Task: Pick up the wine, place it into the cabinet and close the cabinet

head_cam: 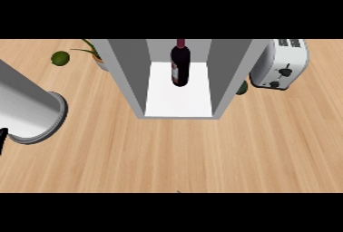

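Inside the open cabinet (130, 77) stands the wine bottle (179, 68), upright, well right of the left hand (2, 140), a mere sliver, state untellable; right hand unseen.

The wine (179, 63) is set upright inside the cabinet (130, 77), which is placed at twelve o'clock on the counter (201, 154). A toaster (281, 63) is found at two o'clock, just beside the cabinet. A fruit (60, 57) is seen at ten o'clock, with a plant (99, 59) between it and the cabinet.
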Controlling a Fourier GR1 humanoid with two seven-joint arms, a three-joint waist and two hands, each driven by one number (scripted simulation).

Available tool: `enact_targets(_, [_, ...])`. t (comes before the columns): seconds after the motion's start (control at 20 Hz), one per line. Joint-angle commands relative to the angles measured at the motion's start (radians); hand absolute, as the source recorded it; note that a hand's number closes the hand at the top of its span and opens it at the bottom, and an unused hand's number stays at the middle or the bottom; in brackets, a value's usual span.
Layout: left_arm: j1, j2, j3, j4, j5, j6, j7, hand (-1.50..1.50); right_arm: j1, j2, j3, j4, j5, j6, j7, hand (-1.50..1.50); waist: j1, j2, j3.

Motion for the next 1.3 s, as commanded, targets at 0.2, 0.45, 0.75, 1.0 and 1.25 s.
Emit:
enact_targets(0.2, [-0.079,-0.012,0.029,0.061,0.062,-0.050,0.062,-1.50,-0.282,0.071,0.147,0.131,0.065,-0.172,-0.003,1.50,0.003,0.007,-0.002])
enact_targets(0.45, [-0.081,-0.043,-0.004,0.042,0.007,-0.057,0.051,-1.50,-0.424,0.068,0.059,0.226,-0.012,-0.229,0.031,1.50,0.021,0.011,-0.001])
enact_targets(0.75, [-0.138,-0.046,0.001,0.016,0.049,-0.020,0.124,-1.50,-0.582,0.067,-0.039,0.316,-0.134,-0.299,-0.006,1.50,0.040,0.018,0.000])
enact_targets(1.0, [-0.154,-0.056,0.001,0.007,0.039,0.004,0.147,-1.50,-0.806,0.072,-0.127,0.477,-0.243,-0.378,-0.005,1.50,0.055,0.014,0.000])
enact_targets(1.25, [-0.144,-0.112,-0.043,0.017,-0.038,0.036,0.121,-1.50,-1.028,0.075,-0.266,0.696,-0.344,-0.354,-0.045,1.50,0.037,0.011,0.001])
